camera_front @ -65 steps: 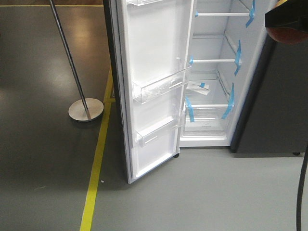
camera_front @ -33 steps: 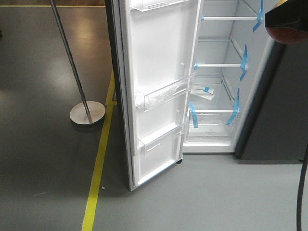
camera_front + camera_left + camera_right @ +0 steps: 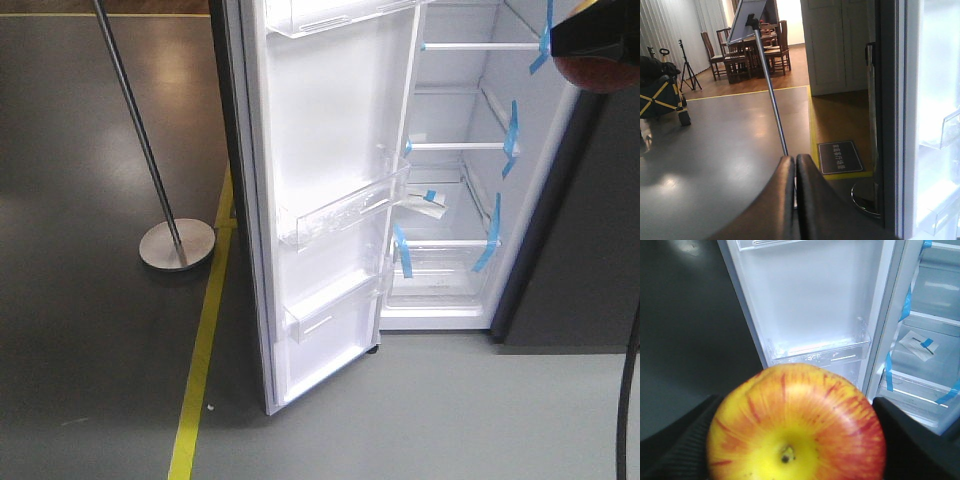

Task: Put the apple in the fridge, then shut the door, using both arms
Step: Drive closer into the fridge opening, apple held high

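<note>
Front view: the fridge [image 3: 450,200] stood open, with white shelves edged in blue tape strips [image 3: 510,130]. The door [image 3: 335,130] was swung out towards the camera, clear bins [image 3: 345,210] on its white lining. A paper slip [image 3: 425,200] lay on the lowest shelf. At the top right corner the right gripper [image 3: 595,45] hung outside the cabinet, the apple [image 3: 592,72] showing red beneath it. A sign stand [image 3: 177,245] stood left of the door, beside a yellow floor line [image 3: 200,370].

Left wrist view: the left gripper [image 3: 795,172] had its fingers [image 3: 782,200] pressed flat together with nothing between them. It sat just left of the door's edge. A dark floor mat [image 3: 841,157] lay beyond.

Right wrist view: the apple filled the foreground, pinched between the two black fingers [image 3: 675,450], stem end facing the camera. It was in front of the door's lining, not yet on a shelf.
</note>
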Robot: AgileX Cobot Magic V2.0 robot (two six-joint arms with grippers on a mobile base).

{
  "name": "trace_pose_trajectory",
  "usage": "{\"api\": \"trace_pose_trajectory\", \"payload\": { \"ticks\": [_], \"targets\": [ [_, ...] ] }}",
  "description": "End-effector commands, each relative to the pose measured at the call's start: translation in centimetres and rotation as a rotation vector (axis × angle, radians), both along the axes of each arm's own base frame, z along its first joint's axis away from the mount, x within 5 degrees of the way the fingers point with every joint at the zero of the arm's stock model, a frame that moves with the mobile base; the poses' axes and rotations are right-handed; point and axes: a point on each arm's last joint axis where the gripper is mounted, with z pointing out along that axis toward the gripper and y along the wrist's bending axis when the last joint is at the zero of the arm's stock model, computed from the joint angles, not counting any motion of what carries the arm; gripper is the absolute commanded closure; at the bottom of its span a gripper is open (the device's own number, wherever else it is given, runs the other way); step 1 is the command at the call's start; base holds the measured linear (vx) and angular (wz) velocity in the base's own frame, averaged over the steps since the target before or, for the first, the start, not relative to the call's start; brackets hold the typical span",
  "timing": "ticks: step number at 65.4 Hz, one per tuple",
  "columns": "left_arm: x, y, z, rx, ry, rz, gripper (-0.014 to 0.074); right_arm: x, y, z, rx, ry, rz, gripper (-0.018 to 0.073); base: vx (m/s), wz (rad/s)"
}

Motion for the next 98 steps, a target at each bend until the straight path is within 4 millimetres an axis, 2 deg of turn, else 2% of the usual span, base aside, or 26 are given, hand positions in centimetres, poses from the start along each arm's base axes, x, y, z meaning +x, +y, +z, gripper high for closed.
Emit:
{"api": "trace_pose_trajectory", "payload": {
  "ticks": [1,98],
  "targets": [
    [-0.19,-0.25,1.22,-0.001,-0.091,-0.028,0.0603,-1.01,0.17,2.34,0.032,-0.119,-0.019,0.0437,0.09,-0.02],
    [-0.19,-0.25,1.22,-0.001,-0.091,-0.028,0.0603,-1.01,0.17,2.34,0.032,-0.119,-0.019,0.0437,0.08,-0.02]
  ]
}}
